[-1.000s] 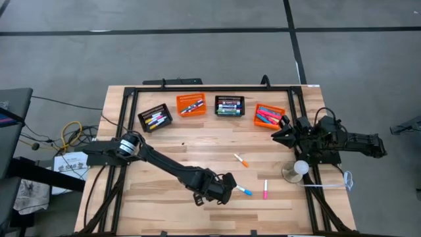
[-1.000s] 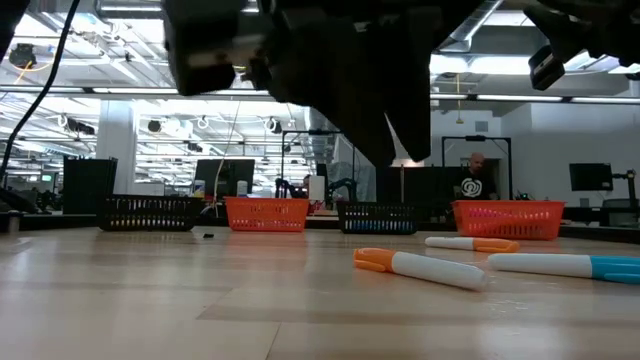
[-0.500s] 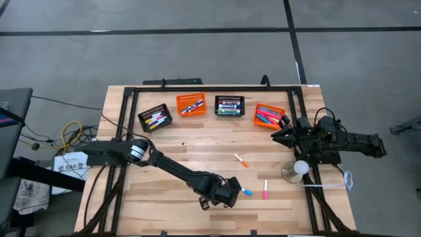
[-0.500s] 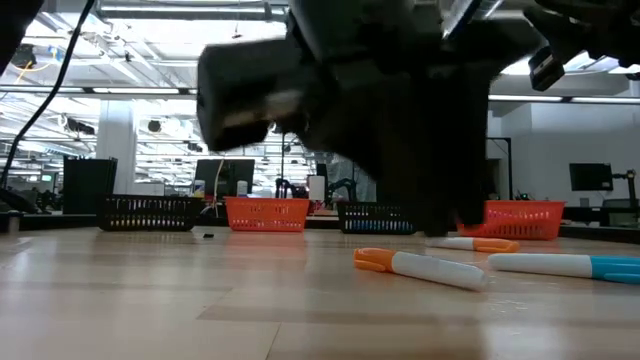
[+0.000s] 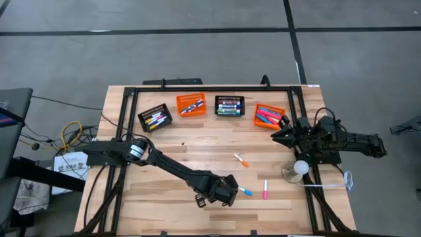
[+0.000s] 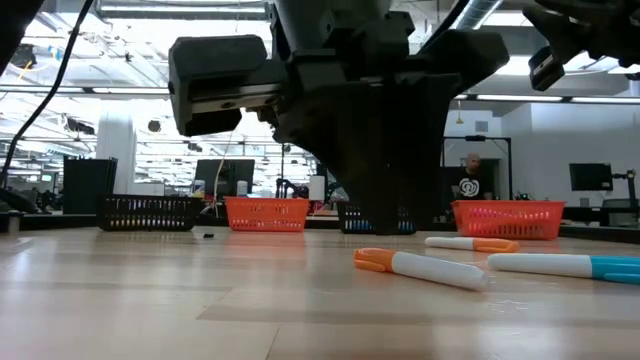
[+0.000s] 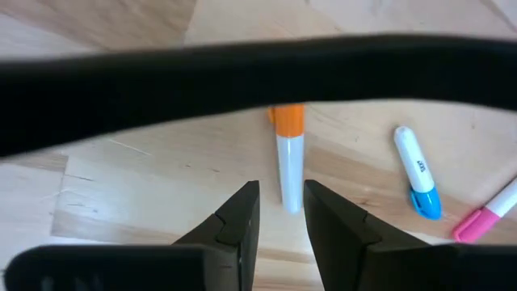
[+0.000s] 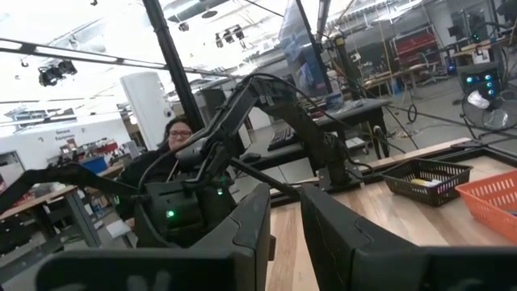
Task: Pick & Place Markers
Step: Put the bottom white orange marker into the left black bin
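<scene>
Wood table (image 5: pixel 164 151); we see left gripper (image 7: pixel 280 212) empty, fingers narrowly apart, orange-capped marker (image 7: pixel 288 164) just ahead, long axis along gap. Right gripper (image 5: pixel 276 134) idle, far.

**What I can't make out from here**

From above, my dark left gripper (image 5: pixel 231 189) covers its own fingertips. In its wrist camera a blurred black bar (image 7: pixel 258 77) hides the far end of the white orange-capped marker (image 7: pixel 288 158), and beside that marker the pink-capped marker (image 7: pixel 487 217) runs off the edge. The pens in the orange mesh basket (image 5: pixel 269 116) are too small to count.
</scene>
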`<state>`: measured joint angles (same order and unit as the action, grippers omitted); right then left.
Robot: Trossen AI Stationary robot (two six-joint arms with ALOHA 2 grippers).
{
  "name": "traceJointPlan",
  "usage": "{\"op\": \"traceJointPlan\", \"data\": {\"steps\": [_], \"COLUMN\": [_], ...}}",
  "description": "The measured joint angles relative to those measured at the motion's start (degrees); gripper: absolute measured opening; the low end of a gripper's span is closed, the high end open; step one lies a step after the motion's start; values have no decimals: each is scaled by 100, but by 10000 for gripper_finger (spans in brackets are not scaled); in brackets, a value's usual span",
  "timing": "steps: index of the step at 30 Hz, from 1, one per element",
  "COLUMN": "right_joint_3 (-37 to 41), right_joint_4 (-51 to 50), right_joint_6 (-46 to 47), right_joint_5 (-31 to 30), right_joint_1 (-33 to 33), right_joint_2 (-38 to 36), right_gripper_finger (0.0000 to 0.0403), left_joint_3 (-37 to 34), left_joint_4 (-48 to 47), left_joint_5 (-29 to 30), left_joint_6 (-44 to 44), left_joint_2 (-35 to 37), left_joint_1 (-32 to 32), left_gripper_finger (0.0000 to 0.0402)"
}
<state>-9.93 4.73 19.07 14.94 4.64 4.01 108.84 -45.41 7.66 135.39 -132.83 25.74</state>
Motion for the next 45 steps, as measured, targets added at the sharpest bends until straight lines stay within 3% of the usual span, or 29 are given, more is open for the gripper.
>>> {"op": "traceJointPlan", "data": {"steps": [29,35,45], "right_joint_3": [0,0,0], "right_joint_4": [0,15,2], "right_joint_6": [-1,0,0], "right_joint_5": [0,0,0], "right_joint_1": [0,0,0], "right_joint_2": [0,0,0], "right_gripper_finger": [63,63,63], "left_joint_3": [4,31,30], "left_joint_4": [-131,9,-402], "left_joint_5": [-52,-466,-617], "left_joint_6": [39,145,167], "left_joint_2": [-171,-380,-444], "left_joint_1": [-179,-163,-140], "left_gripper_finger": [97,97,97]}}
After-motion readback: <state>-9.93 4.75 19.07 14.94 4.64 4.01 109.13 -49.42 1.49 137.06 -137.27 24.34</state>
